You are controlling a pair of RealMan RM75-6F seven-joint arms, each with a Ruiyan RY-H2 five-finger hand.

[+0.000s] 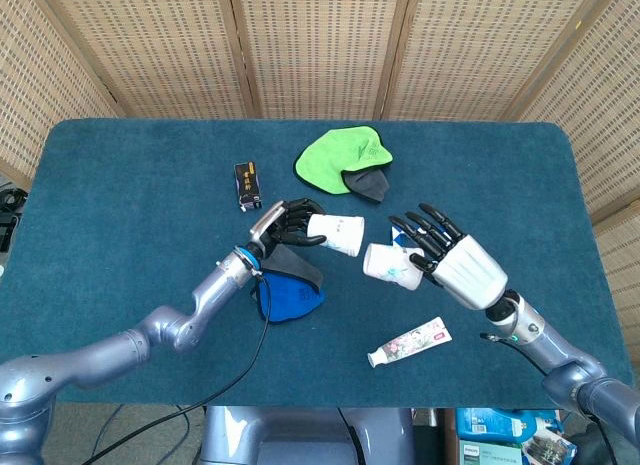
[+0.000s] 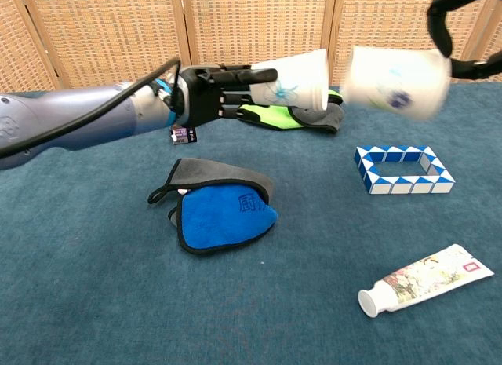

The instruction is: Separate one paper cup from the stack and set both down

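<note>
The two paper cups are apart, both held above the table and lying on their sides. My left hand (image 1: 283, 225) (image 2: 205, 96) grips one white cup with a blue flower print (image 1: 336, 234) (image 2: 294, 75) by its base, mouth pointing right. My right hand (image 1: 456, 264) (image 2: 463, 29) holds the other cup (image 1: 391, 266) (image 2: 397, 82) at its wide end; in the chest view this cup is blurred by motion. A small gap separates the cups. Most of the right hand is cut off at the top right of the chest view.
On the blue table (image 1: 120, 205) lie a green cloth (image 1: 341, 158) (image 2: 284, 116), a blue and grey pouch (image 1: 291, 296) (image 2: 223, 215) under my left wrist, a small black box (image 1: 247, 185), a blue-white folding puzzle (image 2: 402, 169) and a tube (image 1: 408, 343) (image 2: 423, 280).
</note>
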